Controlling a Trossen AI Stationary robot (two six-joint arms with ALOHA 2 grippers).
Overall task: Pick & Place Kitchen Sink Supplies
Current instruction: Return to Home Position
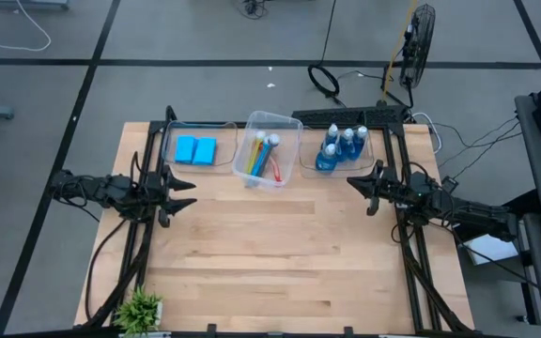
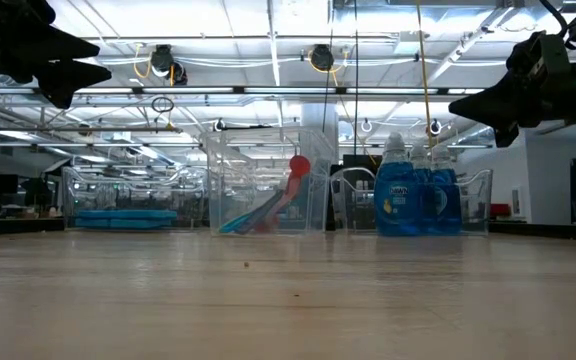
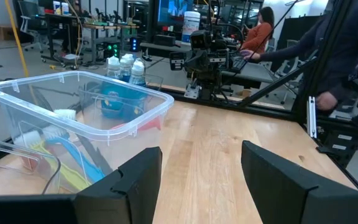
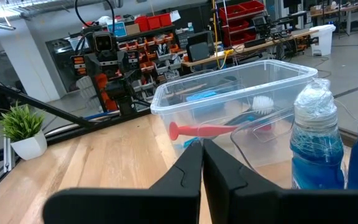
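Standing in clear bin (image 2: 480, 200), blue bottles (image 2: 436, 205), labels (image 2: 396, 200) illegible

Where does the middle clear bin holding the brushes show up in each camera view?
High view: bin at top centre of the table.
Low view: bin centre, left of the blue bottles.
Left wrist view: bin fills the left side.
Right wrist view: bin centre right.
Shared landmark: blue bottles next to it in every view.
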